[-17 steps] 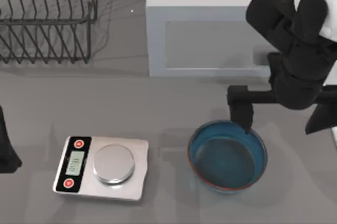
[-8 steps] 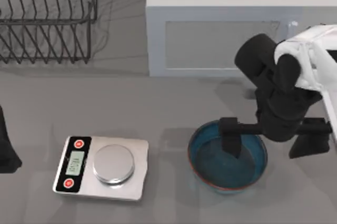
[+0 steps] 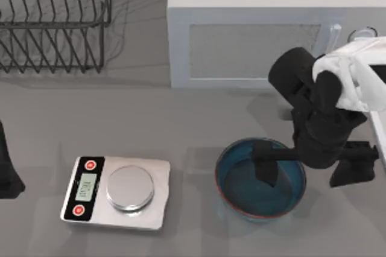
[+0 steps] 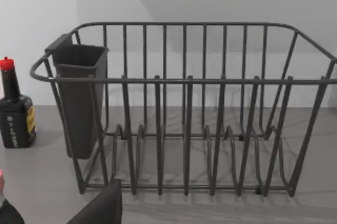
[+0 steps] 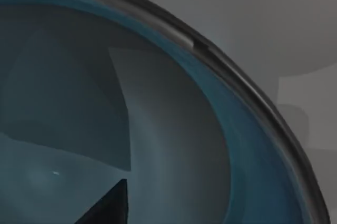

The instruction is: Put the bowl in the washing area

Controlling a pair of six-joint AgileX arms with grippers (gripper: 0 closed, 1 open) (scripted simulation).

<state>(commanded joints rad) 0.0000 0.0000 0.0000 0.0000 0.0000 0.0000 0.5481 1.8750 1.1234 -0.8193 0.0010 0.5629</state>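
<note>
The bowl [image 3: 260,177] sits on the table, near right, beside the kitchen scale [image 3: 116,192]. The right gripper [image 3: 307,169] straddles its right wall, spread wide, grasping nothing. Clenching off-centre could tip the bowl. The left gripper is parked at the left edge.

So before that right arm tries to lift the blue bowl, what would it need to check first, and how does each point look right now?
1. Right gripper straddles the rim of the round, glossy dark blue bowl, one finger inside, the other outside: ok.
2. Fingers closed on the wall: not ok; they stand wide apart.
3. Finger depth in the bowl: cannot tell.
4. Bowl upright on the grey table: ok.
5. Silver kitchen scale apart from the bowl: ok.
6. Left gripper parked at the table's left edge, facing the dark wire dish rack: ok.
</note>
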